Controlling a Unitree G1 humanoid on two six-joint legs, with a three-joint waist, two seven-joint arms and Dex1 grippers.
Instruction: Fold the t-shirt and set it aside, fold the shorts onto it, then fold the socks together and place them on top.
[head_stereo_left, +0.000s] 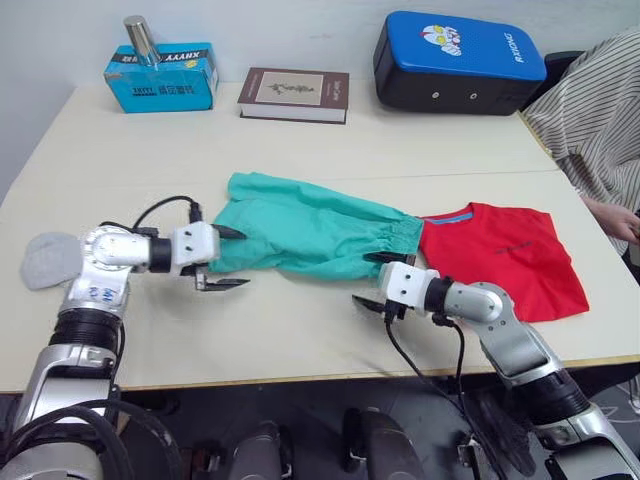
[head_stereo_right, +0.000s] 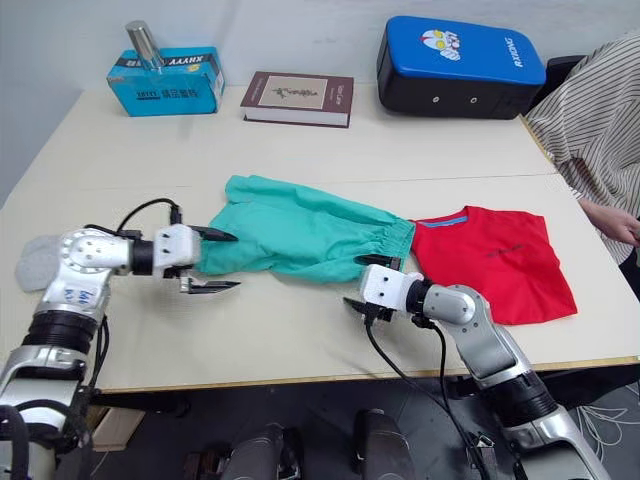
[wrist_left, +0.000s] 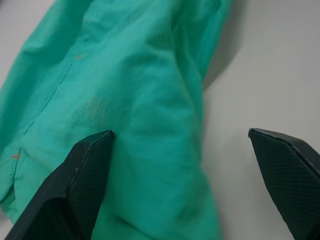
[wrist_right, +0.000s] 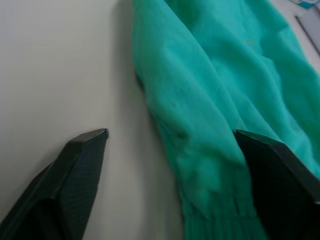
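The teal-green shorts (head_stereo_left: 300, 235) lie spread across the middle of the table (head_stereo_left: 300, 340), waistband toward the right. Their waistband end touches the red t-shirt (head_stereo_left: 505, 255), which lies flat on the right side. My left gripper (head_stereo_left: 226, 258) is open at the shorts' left end, its far finger over the fabric and its near finger over bare table. Open too, my right gripper (head_stereo_left: 376, 281) straddles the front corner of the waistband. Both wrist views look close onto the shorts (wrist_left: 125, 100) (wrist_right: 225, 100) between spread fingers (wrist_left: 75, 190). Light grey socks (head_stereo_left: 48, 258) sit at the far left edge.
Along the back of the table stand a blue tissue box (head_stereo_left: 160, 75) with a metal cylinder on it, a brown book (head_stereo_left: 294, 94) and a blue padded case (head_stereo_left: 458, 62). A person in striped clothing (head_stereo_left: 600, 100) sits at the right, one hand (head_stereo_left: 622, 222) near the table's edge.
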